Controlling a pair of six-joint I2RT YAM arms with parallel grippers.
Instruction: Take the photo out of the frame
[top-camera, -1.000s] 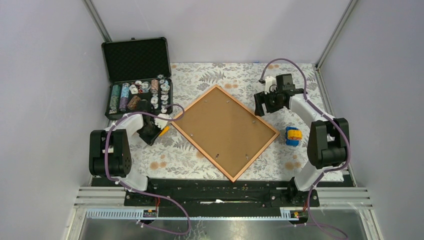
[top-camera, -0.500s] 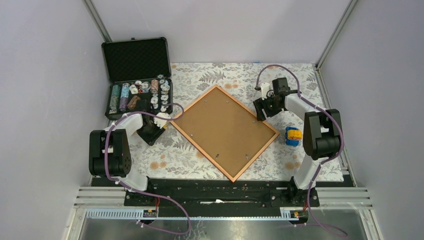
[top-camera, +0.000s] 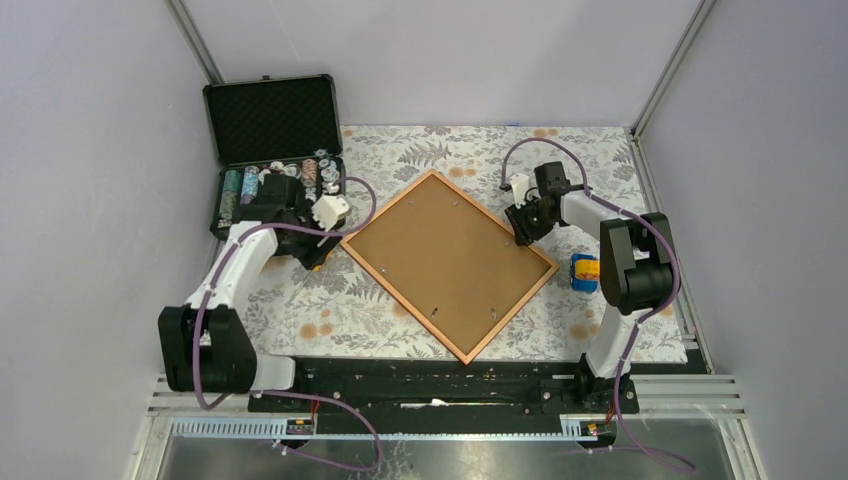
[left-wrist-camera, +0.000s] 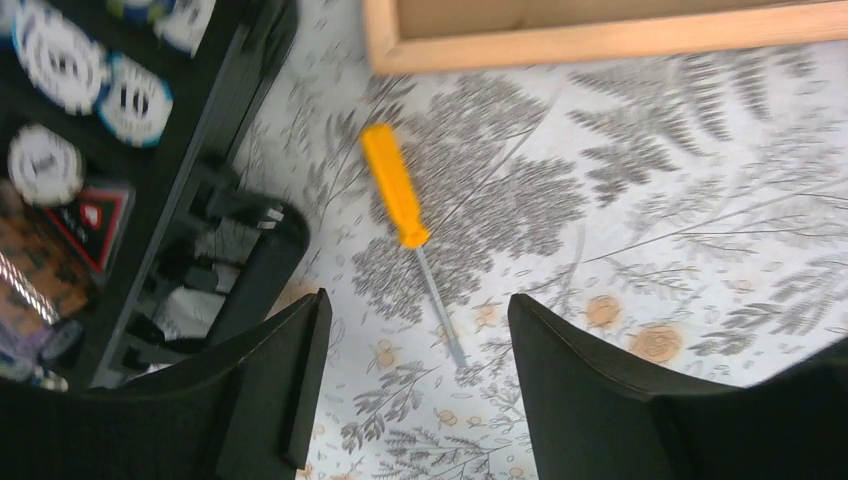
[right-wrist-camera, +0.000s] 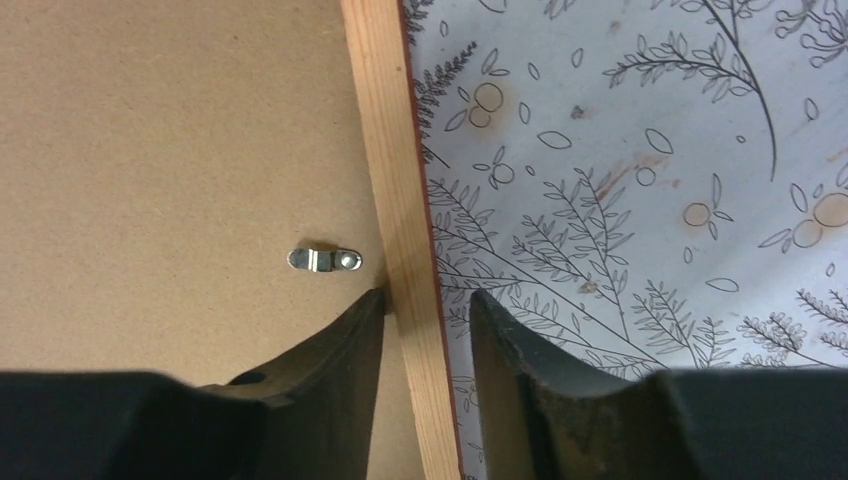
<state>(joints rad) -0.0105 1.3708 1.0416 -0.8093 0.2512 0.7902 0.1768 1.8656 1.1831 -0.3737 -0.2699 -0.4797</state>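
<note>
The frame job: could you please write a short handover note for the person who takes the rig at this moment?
Left tool: open, empty, above the orange screwdriver lying on the cloth.
Right tool: open, astride the frame rail beside a metal clip, not clamped.
The frame lies face down mid-table, backing board in place; photo not in view.
Done: nothing visibly removed.
Left: turn clips, lift backing, take out photo.

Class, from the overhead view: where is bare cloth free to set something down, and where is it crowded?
Free: the far strip of cloth between the frame and back wall; the near-left patch between frame and left arm. Crowded: between case and frame, with the left gripper and screwdriver; the right gripper straddles the frame's right edge.
</note>
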